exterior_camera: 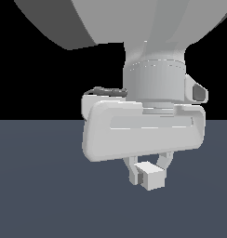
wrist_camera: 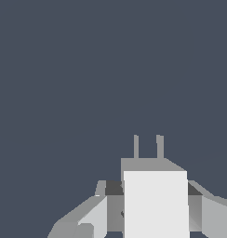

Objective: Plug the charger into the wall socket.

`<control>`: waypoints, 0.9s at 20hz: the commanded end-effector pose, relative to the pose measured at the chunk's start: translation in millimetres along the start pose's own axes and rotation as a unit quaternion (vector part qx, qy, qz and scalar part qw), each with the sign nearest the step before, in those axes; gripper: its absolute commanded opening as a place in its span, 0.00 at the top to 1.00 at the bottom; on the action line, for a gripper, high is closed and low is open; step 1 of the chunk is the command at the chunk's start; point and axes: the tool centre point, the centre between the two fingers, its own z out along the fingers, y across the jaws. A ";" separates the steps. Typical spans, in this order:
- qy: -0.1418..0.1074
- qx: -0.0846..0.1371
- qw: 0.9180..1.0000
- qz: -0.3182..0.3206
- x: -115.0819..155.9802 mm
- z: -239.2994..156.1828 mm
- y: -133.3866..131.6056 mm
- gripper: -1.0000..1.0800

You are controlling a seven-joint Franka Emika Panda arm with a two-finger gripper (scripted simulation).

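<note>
The charger (exterior_camera: pixel 151 176) (wrist_camera: pixel 155 200) is a small white-grey block with two thin grey prongs sticking out of one end, held off the dark floor between the fingers.

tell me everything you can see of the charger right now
The charger is a small, plain, white-grey block with flat faces and sharp edges, matte like plastic. The wrist view shows two thin grey prongs standing parallel from one end. It sits between the fingers of the claw, one at each side, apparently pinched and held above the dark blue-grey floor. In the exterior view it pokes out below the fingertips, turned slightly. No socket is in view.
</note>
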 end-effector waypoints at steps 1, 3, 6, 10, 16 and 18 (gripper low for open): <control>0.000 0.000 1.000 0.000 0.3 0.3 0.2 1.00; 0.000 0.000 1.000 0.000 0.3 0.3 0.2 1.00; 0.000 0.000 1.000 0.000 0.3 0.3 0.2 1.00; 0.000 0.000 1.000 0.001 0.3 0.0 0.4 1.00; 0.001 -0.001 1.000 0.018 7.7 -5.6 1.1 1.00; 0.001 -0.002 1.000 0.029 12.6 -9.2 1.8 1.00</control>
